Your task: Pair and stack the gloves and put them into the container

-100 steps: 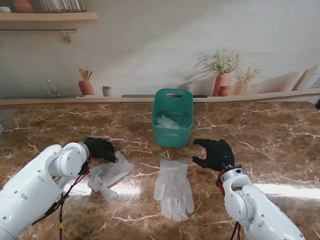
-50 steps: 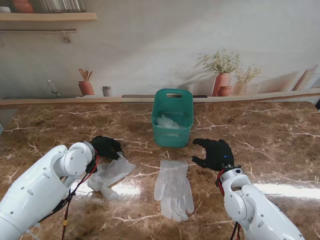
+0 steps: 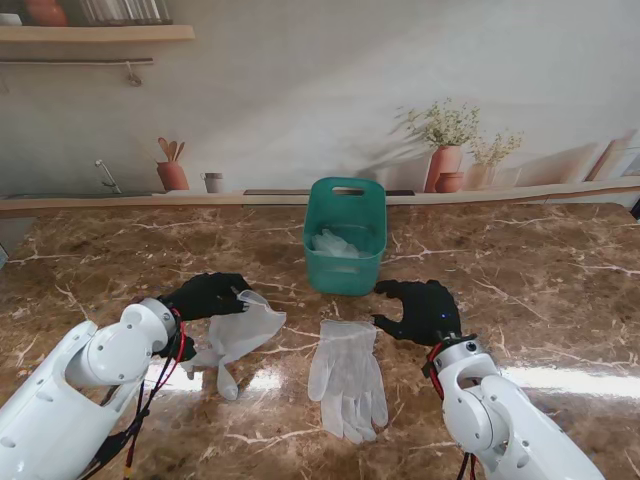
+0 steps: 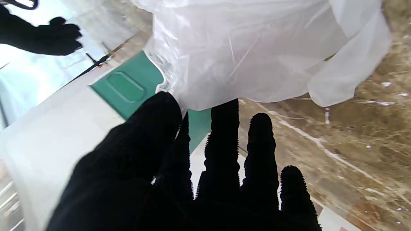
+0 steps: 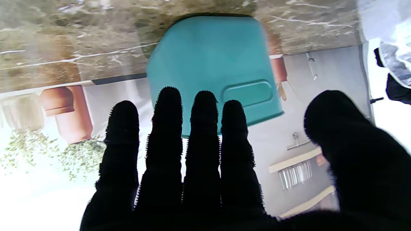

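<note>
Pairing step: left hand pinching lifted glove, right hand spread empty; next, laying it onto flat glove

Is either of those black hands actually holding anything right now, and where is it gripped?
The left hand pinches a clear glove by its wide cuff edge. The right hand holds nothing.

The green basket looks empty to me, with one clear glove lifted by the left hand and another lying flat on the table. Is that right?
Not quite: the green basket is not empty. The stand view shows clear gloves already inside it. The rest holds: the left hand lifts one clear glove, and another glove lies flat on the table.
</note>
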{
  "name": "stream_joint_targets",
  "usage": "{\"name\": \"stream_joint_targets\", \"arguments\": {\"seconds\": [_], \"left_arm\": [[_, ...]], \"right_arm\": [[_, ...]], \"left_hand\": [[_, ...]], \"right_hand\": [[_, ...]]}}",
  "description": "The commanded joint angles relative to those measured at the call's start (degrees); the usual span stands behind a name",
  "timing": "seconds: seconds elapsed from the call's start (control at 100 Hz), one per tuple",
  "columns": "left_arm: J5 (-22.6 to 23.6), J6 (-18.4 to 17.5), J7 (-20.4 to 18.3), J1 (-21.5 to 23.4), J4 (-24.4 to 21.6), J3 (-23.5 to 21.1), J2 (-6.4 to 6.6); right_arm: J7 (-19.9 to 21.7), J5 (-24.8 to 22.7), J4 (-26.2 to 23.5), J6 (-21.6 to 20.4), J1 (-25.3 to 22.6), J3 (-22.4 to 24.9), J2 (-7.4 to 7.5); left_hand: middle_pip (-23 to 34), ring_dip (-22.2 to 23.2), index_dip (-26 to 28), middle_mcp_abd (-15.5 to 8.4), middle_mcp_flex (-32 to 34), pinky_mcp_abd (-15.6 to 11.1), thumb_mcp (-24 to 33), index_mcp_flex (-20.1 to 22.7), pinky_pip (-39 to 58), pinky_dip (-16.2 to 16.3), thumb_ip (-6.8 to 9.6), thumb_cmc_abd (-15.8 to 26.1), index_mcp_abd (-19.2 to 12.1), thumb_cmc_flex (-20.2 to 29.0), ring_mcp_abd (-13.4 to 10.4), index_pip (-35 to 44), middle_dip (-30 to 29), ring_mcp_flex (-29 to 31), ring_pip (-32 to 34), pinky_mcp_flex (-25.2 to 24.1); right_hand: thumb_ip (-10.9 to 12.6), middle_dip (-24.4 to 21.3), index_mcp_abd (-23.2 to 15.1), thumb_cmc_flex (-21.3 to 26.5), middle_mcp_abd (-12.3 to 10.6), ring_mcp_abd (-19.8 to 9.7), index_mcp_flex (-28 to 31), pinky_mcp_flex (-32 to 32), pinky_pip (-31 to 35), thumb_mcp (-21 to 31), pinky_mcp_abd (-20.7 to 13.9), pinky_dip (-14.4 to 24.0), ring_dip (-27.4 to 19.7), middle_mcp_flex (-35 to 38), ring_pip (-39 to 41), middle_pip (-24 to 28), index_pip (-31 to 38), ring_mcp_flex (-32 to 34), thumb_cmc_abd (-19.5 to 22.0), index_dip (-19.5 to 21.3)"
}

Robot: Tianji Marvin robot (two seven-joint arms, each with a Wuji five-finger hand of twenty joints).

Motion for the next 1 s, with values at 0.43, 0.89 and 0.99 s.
{"name": "stream_joint_targets", "arguments": {"seconds": [0.43, 0.89, 0.99], "left_arm": [[-10.8, -6.5, 1.5, 7.8, -10.0, -1.8, -0.85], [-10.6, -11.6, 3.4, 10.1, -13.9, -0.2, -0.88], [-11.0, -12.7, 3.3, 10.5, -14.4, -0.5, -0.83]], "right_arm": [[9.0, 6.8, -9.8, -2.6, -5.4, -1.7, -0.24], [10.3, 7.5, -14.4, -0.6, -7.0, -2.2, -0.31], [9.4, 8.0, -14.4, -1.1, -6.9, -2.2, -0.52]], "left_hand": [[2.5, 3.0, 0.8, 0.0, 7.1, -0.7, -3.5, -2.2, 4.4, 2.2, -1.18, 2.5, 0.2, 2.5, 2.2, 1.2, -0.9, 5.7, 4.0, 0.1], [2.7, 3.1, 0.0, -0.8, 8.1, -0.4, -3.2, -1.9, 7.2, 0.6, -1.06, 2.0, -0.4, 1.8, 1.8, 1.2, -1.2, 7.4, 4.0, 0.4], [2.8, 3.2, 0.1, -1.0, 8.0, -0.3, -3.2, -2.0, 7.1, -0.1, -1.09, 2.1, -0.7, 1.9, 1.9, 1.3, -1.2, 7.0, 3.8, 0.1]], "right_hand": [[2.7, 0.6, 3.9, -6.0, 1.1, 0.5, -5.7, -0.2, 4.2, -7.0, -0.6, 3.3, 2.7, -3.9, -0.5, -2.6, -4.2, -0.9, -3.5, -2.8], [2.2, 0.2, 7.3, -10.2, 2.8, 1.2, -7.4, -0.3, 4.2, -5.1, -0.8, 3.9, 3.4, -4.9, -0.2, -3.2, -4.3, -1.5, -2.3, -2.6], [2.1, 1.7, 5.5, -8.5, 2.0, 0.8, -5.2, 0.3, 4.9, -5.4, -0.8, 4.4, 4.5, -2.9, 1.8, -1.0, -2.2, -0.4, -2.7, -1.2]]}}
